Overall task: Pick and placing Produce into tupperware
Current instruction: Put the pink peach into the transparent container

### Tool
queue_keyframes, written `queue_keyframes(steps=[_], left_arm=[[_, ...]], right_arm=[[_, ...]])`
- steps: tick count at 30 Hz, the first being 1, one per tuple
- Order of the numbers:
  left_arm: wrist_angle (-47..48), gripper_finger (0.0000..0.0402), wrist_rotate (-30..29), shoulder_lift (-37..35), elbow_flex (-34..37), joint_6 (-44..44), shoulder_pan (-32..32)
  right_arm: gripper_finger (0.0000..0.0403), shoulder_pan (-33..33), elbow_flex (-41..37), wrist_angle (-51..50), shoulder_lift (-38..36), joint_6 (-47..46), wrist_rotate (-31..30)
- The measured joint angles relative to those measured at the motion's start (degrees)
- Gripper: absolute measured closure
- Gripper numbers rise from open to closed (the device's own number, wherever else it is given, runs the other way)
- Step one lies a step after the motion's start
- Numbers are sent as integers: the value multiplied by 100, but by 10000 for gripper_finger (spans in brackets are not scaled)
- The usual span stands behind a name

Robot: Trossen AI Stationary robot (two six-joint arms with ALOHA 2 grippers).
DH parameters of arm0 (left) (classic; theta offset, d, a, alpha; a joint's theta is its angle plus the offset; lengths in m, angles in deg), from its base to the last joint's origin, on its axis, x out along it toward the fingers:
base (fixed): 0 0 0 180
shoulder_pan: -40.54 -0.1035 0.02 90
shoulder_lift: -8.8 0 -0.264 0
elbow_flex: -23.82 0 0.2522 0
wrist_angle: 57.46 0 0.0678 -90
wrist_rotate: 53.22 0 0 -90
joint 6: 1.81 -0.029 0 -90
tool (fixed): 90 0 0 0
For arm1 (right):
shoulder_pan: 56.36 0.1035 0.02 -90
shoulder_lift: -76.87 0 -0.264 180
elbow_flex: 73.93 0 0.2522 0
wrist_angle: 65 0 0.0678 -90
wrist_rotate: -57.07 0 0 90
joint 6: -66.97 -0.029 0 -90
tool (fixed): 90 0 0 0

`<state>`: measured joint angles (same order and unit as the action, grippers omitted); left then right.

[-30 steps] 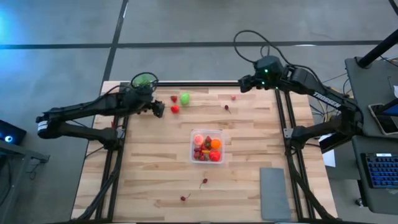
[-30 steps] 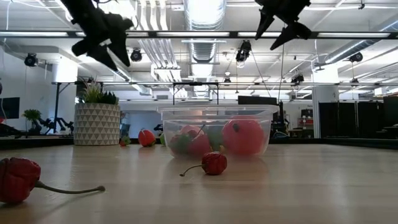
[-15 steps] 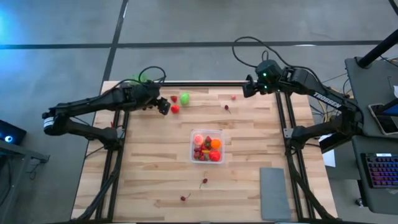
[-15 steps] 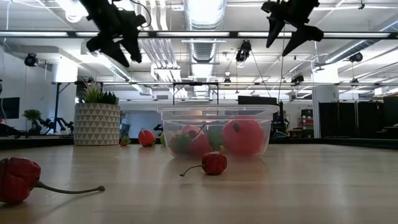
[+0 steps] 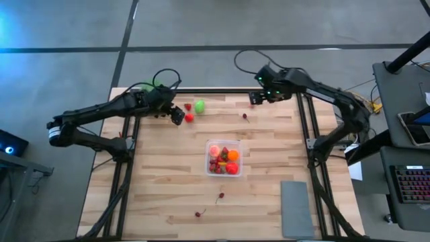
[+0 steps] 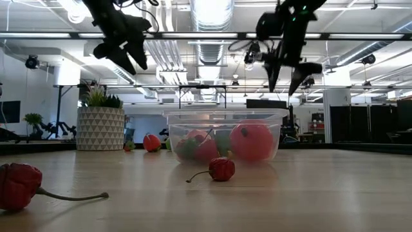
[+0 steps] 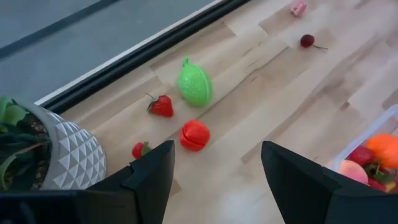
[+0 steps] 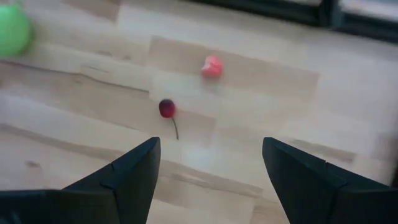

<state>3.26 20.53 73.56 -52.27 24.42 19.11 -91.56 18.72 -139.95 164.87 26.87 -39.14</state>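
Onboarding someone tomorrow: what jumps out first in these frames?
The clear tupperware mid-table, already full of bright fruit. Then both open grippers above the far edge: the left gripper beside a red ball and green piece, the right gripper above a pink piece and cherry.

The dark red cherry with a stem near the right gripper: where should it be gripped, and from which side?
Grip the dark red cherry on its round body, coming straight down, fingers either side across the stem line. Its thin stem lies flat on the wooden table, too slight to hold. The open right gripper hangs above it.
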Motion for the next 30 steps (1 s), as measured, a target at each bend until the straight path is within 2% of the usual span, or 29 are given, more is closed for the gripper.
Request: queue_keyframes(steps=[3,13,20,30], left_arm=[[2,176,17,20,2,-38,-50],[1,176,27,15,35,-457,-313],[-17,175,61,47,41,-451,-326],[-307,175,71,15,42,-285,-331]], right_arm=[[129,-48,0,142,459,8,195],[129,-332,9,550,1600,140,175],[129,-618,61,1126,1921,359,172],[129,-799,61,1256,2136,529,364]])
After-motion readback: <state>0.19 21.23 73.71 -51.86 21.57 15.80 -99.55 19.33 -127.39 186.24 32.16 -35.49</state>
